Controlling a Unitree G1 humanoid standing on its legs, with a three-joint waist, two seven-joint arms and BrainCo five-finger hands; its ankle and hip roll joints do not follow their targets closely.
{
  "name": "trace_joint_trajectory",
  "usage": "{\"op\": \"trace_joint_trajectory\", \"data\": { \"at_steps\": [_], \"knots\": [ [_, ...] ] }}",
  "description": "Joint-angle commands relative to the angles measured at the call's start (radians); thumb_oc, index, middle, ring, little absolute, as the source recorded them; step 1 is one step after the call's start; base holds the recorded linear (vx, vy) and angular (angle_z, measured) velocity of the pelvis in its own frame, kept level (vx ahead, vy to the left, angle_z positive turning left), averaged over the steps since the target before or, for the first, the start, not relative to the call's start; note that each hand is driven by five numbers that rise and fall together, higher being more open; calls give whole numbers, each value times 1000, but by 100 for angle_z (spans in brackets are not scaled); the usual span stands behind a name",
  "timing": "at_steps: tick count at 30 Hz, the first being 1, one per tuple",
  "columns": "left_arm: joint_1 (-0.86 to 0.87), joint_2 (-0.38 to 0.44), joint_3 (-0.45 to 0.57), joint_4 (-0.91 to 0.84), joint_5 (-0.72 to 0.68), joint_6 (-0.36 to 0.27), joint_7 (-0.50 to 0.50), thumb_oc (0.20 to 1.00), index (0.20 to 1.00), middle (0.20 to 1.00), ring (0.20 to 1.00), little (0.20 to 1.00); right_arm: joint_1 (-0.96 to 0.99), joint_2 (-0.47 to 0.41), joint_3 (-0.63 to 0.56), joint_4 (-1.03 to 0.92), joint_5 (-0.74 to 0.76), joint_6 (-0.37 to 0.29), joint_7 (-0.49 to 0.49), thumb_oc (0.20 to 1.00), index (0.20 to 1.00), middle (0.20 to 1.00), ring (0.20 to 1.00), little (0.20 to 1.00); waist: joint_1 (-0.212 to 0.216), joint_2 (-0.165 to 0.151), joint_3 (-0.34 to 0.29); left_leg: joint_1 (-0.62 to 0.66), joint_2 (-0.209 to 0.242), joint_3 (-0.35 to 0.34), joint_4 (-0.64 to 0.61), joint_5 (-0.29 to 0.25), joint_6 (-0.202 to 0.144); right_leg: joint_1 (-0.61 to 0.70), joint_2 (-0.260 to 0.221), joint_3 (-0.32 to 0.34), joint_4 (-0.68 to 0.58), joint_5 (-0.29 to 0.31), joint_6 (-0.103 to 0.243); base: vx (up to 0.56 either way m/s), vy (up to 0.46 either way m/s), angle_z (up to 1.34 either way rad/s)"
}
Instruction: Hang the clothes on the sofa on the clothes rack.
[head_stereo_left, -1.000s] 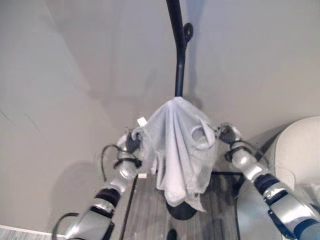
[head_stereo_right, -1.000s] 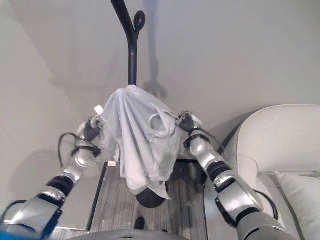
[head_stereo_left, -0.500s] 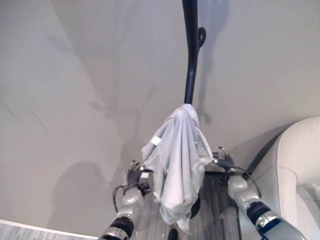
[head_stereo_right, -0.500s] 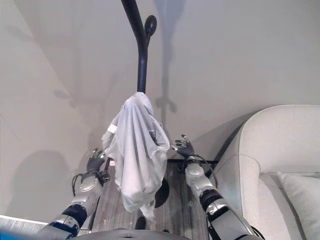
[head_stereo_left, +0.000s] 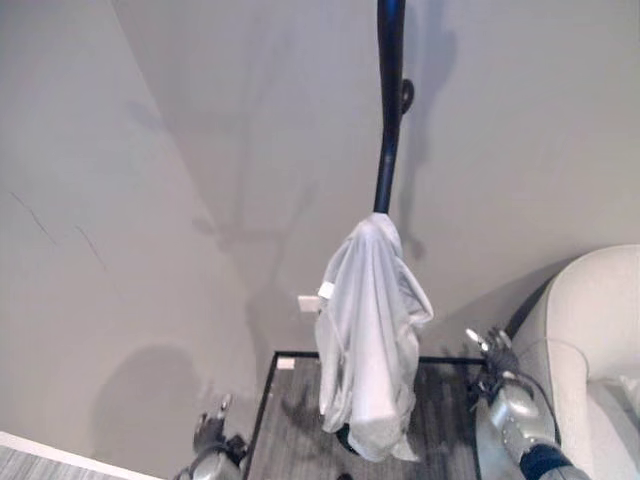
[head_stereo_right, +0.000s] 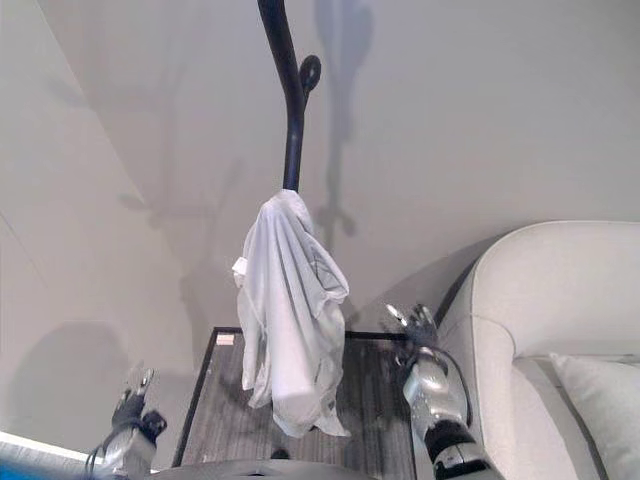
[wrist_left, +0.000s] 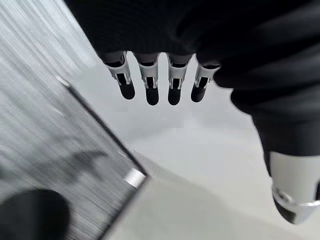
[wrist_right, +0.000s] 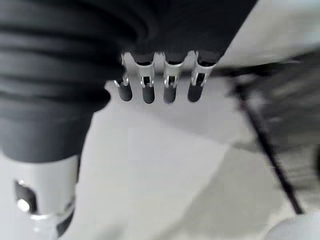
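Left eye view: the white garment (head_stereo_left: 370, 340) is hanging from the dark pole of the clothes rack (head_stereo_left: 387, 120), draping down in loose folds over the rack's lower section. A small white tag (head_stereo_left: 325, 291) is showing on its left edge. The garment's bottom hem is hanging above the rack's dark base (head_stereo_left: 345, 438), which is standing on a grey striped table top with a dark border. A short hook knob (head_stereo_left: 406, 95) is projecting from the pole above the garment.

The left hand (head_stereo_left: 210, 432) is sitting low at the bottom left, well apart from the garment, beside the table's left edge. In the left wrist view, its fingers (wrist_left: 151, 85) are extending straight with the thumb (wrist_left: 292, 195) set apart, holding nothing; the table corner and plain wall are showing past them.

The right hand (head_stereo_left: 498, 352) is sitting at the lower right, between the garment and the pale sofa (head_stereo_left: 590, 340), touching neither. In the right wrist view, its fingers (wrist_right: 170, 82) are extending straight, gripping nothing.

A plain grey wall (head_stereo_left: 200, 150) is standing behind the rack. In the right eye view, a pale cushion (head_stereo_right: 600, 400) is resting on the sofa seat.
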Motion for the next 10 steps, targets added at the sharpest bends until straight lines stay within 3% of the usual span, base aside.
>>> {"op": "trace_joint_trajectory", "data": {
  "at_steps": [1,3,6,7,8,10],
  "knots": [
    [-22,22,-11,106,-7,14,-66,1000,1000,1000,1000,1000,20,37,-22,63,173,-26,63,1000,1000,1000,1000,1000,16,0,-76,-72,-14,-22,10,4,-33,-5,7,-25,15,-46,48,0,0,0],
    [-6,10,-12,153,7,36,-95,1000,1000,1000,1000,1000,37,66,-44,166,241,5,83,1000,1000,1000,1000,1000,14,2,-77,-71,-13,-20,10,4,-34,-5,7,-31,15,-47,46,3,4,2],
    [-7,11,-13,155,7,36,-96,1000,1000,1000,1000,1000,35,65,-45,171,244,4,88,1000,1000,1000,1000,1000,14,1,-77,-71,-13,-20,10,3,-34,-5,7,-32,15,-47,46,1,1,1],
    [-1,4,-19,177,29,45,-108,1000,1000,1000,1000,1000,39,79,-62,239,276,28,100,1000,1000,1000,1000,1000,13,2,-78,-71,-13,-19,10,4,-35,-5,8,-34,15,-47,46,0,0,0],
    [10,-17,-3,255,47,81,-145,1000,1000,1000,1000,1000,37,91,-97,475,262,129,124,1000,1000,1000,1000,1000,17,1,-78,-73,-14,-16,10,5,-36,-4,9,-47,15,-48,42,0,0,0],
    [9,-28,16,270,23,90,-150,1000,1000,1000,1000,1000,39,92,-117,547,245,158,118,1000,1000,1000,1000,1000,20,2,-80,-76,-14,-16,10,7,-36,-6,10,-53,15,-48,41,5,4,6]
  ]
}}
